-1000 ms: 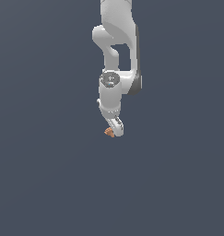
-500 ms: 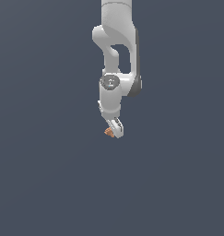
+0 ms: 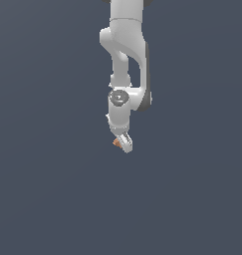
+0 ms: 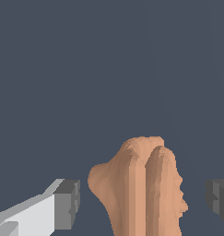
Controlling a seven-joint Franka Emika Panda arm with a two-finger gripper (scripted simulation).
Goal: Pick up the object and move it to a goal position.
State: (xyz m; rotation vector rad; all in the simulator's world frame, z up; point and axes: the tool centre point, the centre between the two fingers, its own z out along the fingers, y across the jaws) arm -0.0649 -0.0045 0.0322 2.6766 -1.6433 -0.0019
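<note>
The object (image 3: 115, 143) is a tiny orange-brown lump that peeks out at the exterior view's left of the white gripper (image 3: 124, 144). Seen from the wrist, the object (image 4: 141, 189) is a lumpy wedge standing between the two grey pads. My gripper (image 4: 143, 203) is open around it. A narrow gap shows between the lump and one pad (image 4: 68, 203), and a wider gap on the other pad's (image 4: 218, 200) side. Neither pad touches it.
The white arm (image 3: 126, 55) hangs down from the top of the exterior view. A plain dark grey surface (image 3: 53, 189) fills everything else in both views.
The gripper has sunk slightly lower around the lump over the last second. The object has stayed where it was.
</note>
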